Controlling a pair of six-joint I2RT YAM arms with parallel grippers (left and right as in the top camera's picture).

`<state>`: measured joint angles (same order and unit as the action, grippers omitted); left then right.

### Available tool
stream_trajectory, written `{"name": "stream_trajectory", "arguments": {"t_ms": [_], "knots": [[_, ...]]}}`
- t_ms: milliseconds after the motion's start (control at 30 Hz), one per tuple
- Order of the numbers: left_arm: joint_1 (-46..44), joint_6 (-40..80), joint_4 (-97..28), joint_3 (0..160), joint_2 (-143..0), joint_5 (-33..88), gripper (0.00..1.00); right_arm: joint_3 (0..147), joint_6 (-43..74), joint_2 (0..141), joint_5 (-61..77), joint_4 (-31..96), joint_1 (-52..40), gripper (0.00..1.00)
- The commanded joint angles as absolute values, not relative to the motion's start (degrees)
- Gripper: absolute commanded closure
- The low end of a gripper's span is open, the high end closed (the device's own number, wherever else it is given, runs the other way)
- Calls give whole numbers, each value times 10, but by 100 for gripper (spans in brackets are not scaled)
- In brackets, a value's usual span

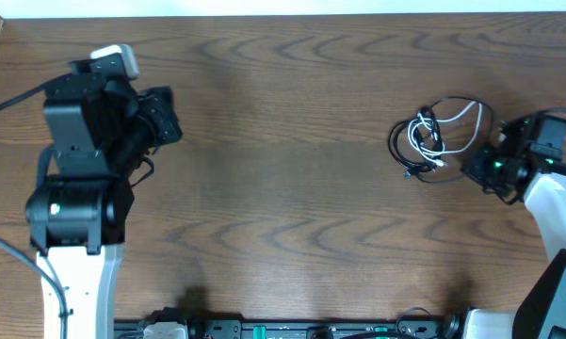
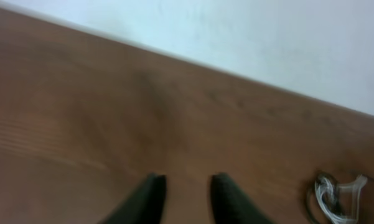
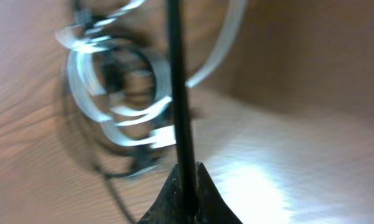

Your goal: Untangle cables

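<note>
The cables (image 1: 438,137) lie directly ahead of the right fingers (image 3: 174,193) — clamped on one black cable (image 3: 177,93). The left fingers (image 2: 150,196), narrowly parted and empty, sit far across the tabletop (image 1: 292,188).

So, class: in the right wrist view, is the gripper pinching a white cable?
No, the right gripper is shut on a black cable; the white cable lies loose beyond.

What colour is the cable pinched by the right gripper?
Black cable; right wrist view shows it best.
</note>
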<state>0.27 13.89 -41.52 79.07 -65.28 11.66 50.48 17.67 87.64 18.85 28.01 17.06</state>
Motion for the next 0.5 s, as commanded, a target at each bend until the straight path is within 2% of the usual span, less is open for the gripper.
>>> {"name": "stream_trajectory", "arguments": {"t_ms": [0, 67, 233, 367, 467], "knots": [[2, 138, -436, 799, -685, 191, 64, 507, 156, 876, 327, 267, 128, 99], [-6, 136, -441, 797, -700, 191, 59, 510, 153, 873, 368, 263, 106, 99], [-51, 123, -424, 776, -738, 191, 56, 547, 147, 832, 428, 263, 43, 99], [-84, 117, -397, 766, -760, 191, 50, 592, 158, 785, 425, 290, 9, 99], [-114, 117, -378, 766, -780, 191, 47, 654, 155, 756, 399, 362, -18, 99]]}}
